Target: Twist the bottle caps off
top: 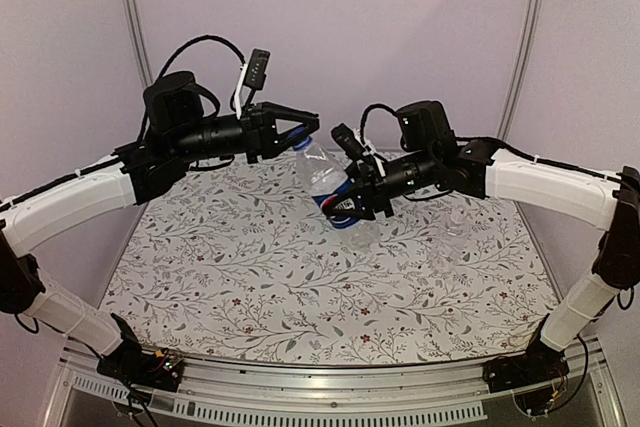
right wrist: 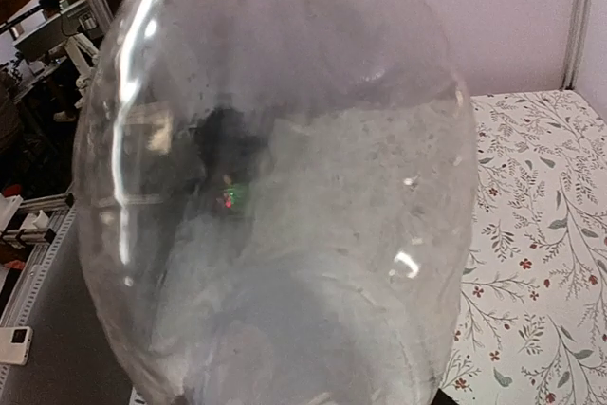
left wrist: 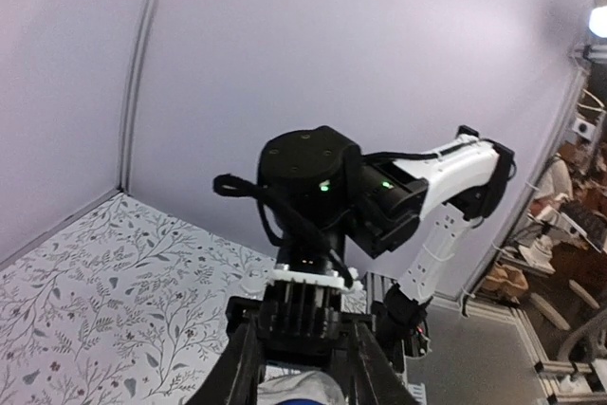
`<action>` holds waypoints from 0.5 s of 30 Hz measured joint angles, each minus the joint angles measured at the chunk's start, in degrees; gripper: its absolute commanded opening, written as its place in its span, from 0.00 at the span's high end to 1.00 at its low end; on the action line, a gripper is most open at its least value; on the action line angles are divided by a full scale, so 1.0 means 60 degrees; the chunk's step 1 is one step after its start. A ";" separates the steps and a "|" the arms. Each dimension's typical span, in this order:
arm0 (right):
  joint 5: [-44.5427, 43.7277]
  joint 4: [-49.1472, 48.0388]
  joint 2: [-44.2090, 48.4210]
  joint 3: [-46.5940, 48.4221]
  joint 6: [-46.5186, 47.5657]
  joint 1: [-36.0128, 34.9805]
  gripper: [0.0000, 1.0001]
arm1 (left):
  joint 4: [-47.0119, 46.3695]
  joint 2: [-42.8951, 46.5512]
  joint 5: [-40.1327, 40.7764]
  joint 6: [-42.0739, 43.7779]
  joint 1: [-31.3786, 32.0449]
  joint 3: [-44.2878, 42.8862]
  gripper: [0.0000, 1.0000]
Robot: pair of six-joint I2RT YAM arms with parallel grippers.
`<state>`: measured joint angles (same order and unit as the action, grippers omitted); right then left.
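Observation:
The Pepsi bottle (top: 322, 169) is held off the table, tilted, with its neck to the upper left. My right gripper (top: 350, 197) is shut on its lower body at the blue label band. The clear bottle (right wrist: 285, 187) fills the right wrist view and hides the fingers. My left gripper (top: 305, 130) is closed round the blue cap (top: 302, 144). In the left wrist view the blue cap (left wrist: 298, 395) shows at the bottom edge between the dark fingers (left wrist: 237, 367). The plain bottle (top: 452, 230) lies faintly visible on the table at the right. Its whitish cap cannot be made out.
The table carries a floral cloth (top: 250, 277). White walls and metal corner posts (top: 128, 7) close the back. Both arms meet above the table's far middle. The metal front rail (top: 320, 387) runs along the near edge.

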<state>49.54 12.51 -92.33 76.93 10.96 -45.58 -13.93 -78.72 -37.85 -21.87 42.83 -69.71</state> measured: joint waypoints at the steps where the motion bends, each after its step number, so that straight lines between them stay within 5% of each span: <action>1: -0.0390 0.0011 0.0000 0.0062 -0.0033 0.0000 0.59 | 0.0270 0.0066 0.0758 -0.0197 0.0066 -0.0007 0.99; 8: -0.2499 0.0033 0.0000 0.0117 -0.0124 -0.0040 0.59 | 0.1249 0.0182 0.4462 -0.1348 0.0707 -0.0091 0.88; 15: -0.2765 0.0018 0.0000 0.0117 -0.0131 -0.0091 0.59 | 0.1548 0.0182 0.5340 -0.1636 0.0820 -0.0211 0.75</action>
<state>32.95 12.62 -92.33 77.62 10.17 -46.13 -4.64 -77.62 -5.80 -31.68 47.75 -70.98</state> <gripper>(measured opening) 0.413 0.272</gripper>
